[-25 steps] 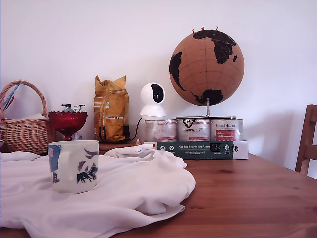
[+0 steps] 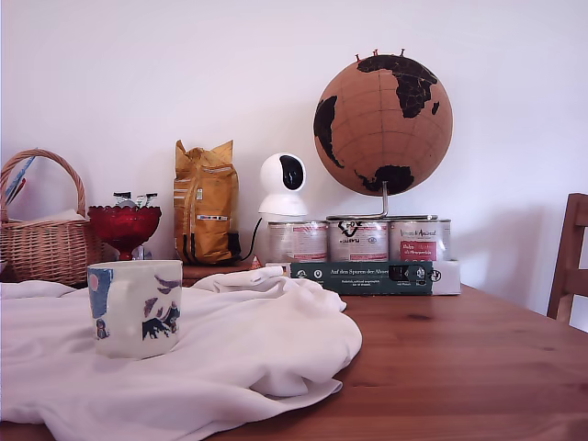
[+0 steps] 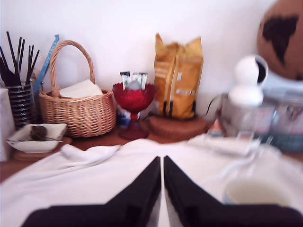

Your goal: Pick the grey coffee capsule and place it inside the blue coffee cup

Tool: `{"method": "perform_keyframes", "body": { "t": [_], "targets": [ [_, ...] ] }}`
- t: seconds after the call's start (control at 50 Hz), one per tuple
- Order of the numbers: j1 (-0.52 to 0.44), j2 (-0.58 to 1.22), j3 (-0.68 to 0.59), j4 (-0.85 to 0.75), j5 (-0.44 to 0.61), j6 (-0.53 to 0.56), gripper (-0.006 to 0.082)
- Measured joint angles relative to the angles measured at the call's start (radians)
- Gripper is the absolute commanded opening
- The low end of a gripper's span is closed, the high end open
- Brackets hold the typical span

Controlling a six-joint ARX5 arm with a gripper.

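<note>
Here, the squat cream-white ceramic cup with blue and navy patches (image 2: 136,308) was seen upright on a rumpled white cloth (image 2: 239,354) spread over the brown wooden table (image 2: 459,367), at the exterior view's left. In the wrist view, the black claw (image 3: 162,163) was held above the cloth with its jaws drawn nearly together, nothing between them. The grey capsule could not be made out. A red glass footed bowl (image 2: 124,227) stood beside a woven wicker basket (image 2: 41,241) behind.

We see our gripper (image 3: 162,163) only in the wrist view: two matte black fingers (image 3: 142,189), each a broad wedge tapering to a narrow tip. Their surfaces look plain, without visible screws, cables or markings, though the view is blurred.
</note>
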Motion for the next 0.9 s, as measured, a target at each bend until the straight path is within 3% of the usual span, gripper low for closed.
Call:
{"method": "perform_keyframes", "body": {
  "t": [0.16,0.38,0.72,0.76,0.8,0.9],
  "targets": [
    [0.0,0.0,0.0,0.094,-0.109,-0.158,-0.0019],
    [0.0,0.049,0.035,0.006,-0.175,-0.163,-0.0019],
    [0.0,0.472,0.316,-0.16,-0.177,-0.108,-0.0014],
    [0.0,0.528,0.35,-0.189,-0.16,-0.101,0.0018],
    [0.0,0.586,0.379,-0.21,-0.146,-0.1,0.0106],
    [0.0,0.733,0.439,-0.239,-0.137,-0.08,0.0466]
  ]
}}
